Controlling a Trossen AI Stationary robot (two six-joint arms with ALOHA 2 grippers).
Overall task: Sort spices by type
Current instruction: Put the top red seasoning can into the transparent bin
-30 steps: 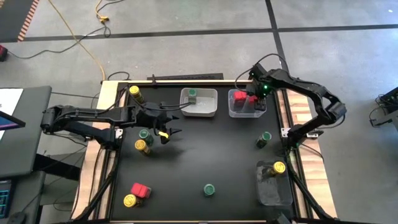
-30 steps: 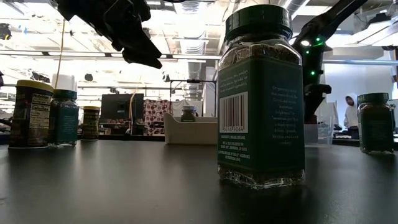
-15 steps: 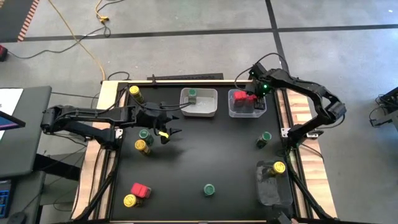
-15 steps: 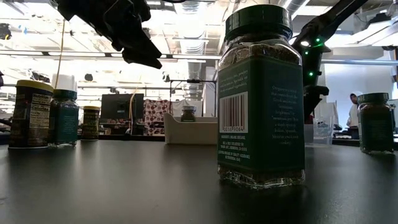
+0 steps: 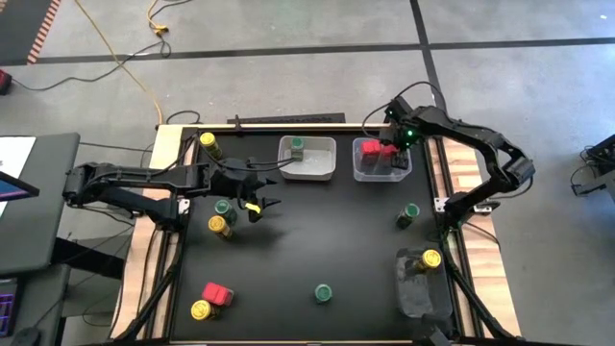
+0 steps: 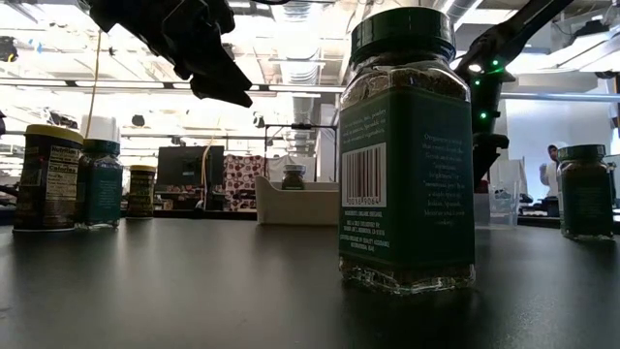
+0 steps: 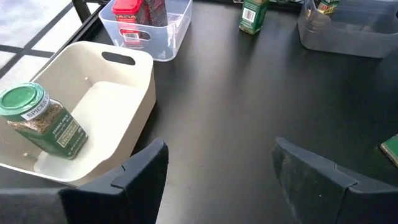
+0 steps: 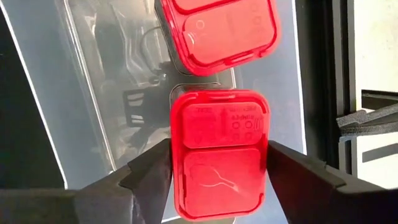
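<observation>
Two red spice boxes [image 8: 219,158] sit in the clear bin [image 5: 381,171], right hand [image 8: 217,171] loosely straddling one; left hand [image 7: 217,171] spread.

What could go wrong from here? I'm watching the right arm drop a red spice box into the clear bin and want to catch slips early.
1. The right gripper brackets the red box closely, so lifting away could drag or tip it against the other red box in the clear bin.
2. The left gripper hangs open by the white bin; a sideways move might nudge it and topple the green-lidded jar inside.
</observation>
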